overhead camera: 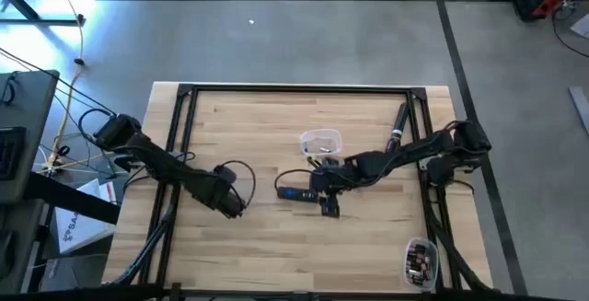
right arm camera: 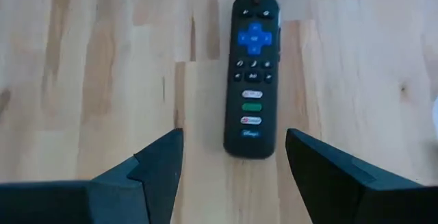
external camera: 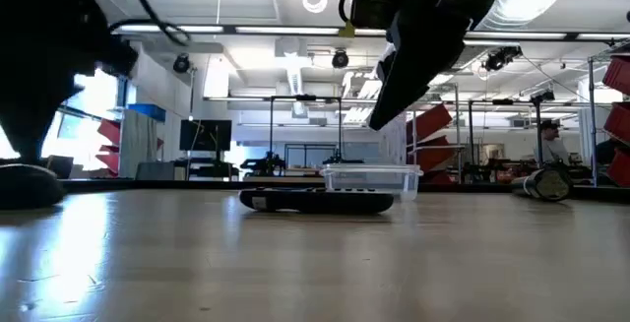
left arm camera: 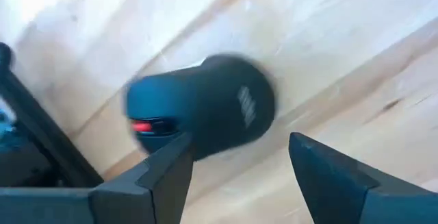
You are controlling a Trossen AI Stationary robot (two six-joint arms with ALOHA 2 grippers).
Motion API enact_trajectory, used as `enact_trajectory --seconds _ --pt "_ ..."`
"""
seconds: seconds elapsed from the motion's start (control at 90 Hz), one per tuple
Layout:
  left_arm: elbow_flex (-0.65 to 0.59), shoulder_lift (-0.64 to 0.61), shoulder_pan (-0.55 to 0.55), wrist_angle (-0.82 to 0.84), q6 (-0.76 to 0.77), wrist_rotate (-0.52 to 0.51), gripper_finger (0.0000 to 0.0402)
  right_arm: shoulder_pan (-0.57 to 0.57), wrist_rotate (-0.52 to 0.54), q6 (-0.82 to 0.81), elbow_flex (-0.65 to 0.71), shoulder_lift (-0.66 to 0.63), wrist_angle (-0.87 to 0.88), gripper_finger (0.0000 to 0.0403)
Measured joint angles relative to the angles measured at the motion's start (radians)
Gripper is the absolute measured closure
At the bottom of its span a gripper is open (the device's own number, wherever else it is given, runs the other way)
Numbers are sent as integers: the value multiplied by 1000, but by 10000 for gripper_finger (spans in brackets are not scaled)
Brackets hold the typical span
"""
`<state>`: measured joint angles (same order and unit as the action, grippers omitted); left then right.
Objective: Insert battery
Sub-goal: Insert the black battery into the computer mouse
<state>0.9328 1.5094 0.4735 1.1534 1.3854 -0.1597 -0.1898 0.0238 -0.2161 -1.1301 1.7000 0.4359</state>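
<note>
A black remote (right arm camera: 252, 73) with a blue button pad lies flat on the wooden table, buttons up; it also shows in the high view (overhead camera: 296, 193) and the low view (external camera: 315, 201). My right gripper (right arm camera: 233, 135) hangs open above the remote's near end, clear of it (external camera: 413, 61). My left gripper (left arm camera: 239, 142) is open at the table's left (overhead camera: 230, 202), just short of a dark rounded thing like a computer mouse (left arm camera: 205, 107) that rests on the table. A single battery cannot be made out.
A clear plastic tub (overhead camera: 320, 142) stands just beyond the remote. A dark flashlight lies at the far right. A small clear box of small parts (overhead camera: 419, 260) sits at the near right corner. A black frame (overhead camera: 184, 98) borders the table.
</note>
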Motion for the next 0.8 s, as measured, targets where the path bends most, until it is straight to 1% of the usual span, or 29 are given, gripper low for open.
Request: enact_trajectory --seconds 0.078,0.122,0.233,0.367,0.444,0.556,0.678,0.8 --pt "9 0 0 17 41 -7 183 0 0 9 0 0 1 174" --pt "8 0 0 44 29 -6 183 0 0 15 0 0 1 174" --pt "6 0 11 55 -128 -29 183 -1 0 44 0 0 0 174" --pt "5 0 27 56 -350 -52 183 -4 0 60 0 2 -4 174" --pt "5 -13 31 63 -461 0 182 -7 0 60 0 2 -27 174" --pt "5 -61 18 71 -573 70 176 -7 0 61 0 2 -89 174" --pt "5 -136 2 85 -603 91 163 -1 0 71 0 2 -149 174" --pt "-15 -202 -22 100 -603 50 138 11 6 85 0 2 -165 174"
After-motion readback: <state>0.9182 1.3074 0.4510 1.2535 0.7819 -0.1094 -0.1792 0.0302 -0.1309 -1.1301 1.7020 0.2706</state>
